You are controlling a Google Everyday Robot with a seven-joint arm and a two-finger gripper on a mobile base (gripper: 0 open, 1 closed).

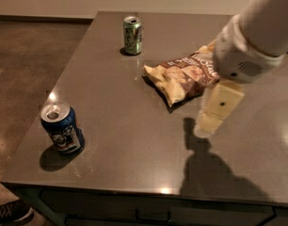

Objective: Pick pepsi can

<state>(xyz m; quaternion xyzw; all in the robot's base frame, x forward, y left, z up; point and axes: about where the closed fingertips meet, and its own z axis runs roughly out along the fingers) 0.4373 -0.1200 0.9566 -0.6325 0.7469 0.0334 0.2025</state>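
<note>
The pepsi can [61, 127] is dark blue with a silver top. It stands upright near the front left corner of the grey table [130, 140]. My gripper [204, 128] hangs from the white arm at the right, above the table and just in front of the chip bag. It is far to the right of the can and holds nothing that I can see.
A green can [132, 35] stands upright at the back of the table. A brown and yellow chip bag [181, 76] lies in the middle, partly behind my arm. The table's left and front edges drop to a brown floor. A shoe [7, 213] shows at the bottom left.
</note>
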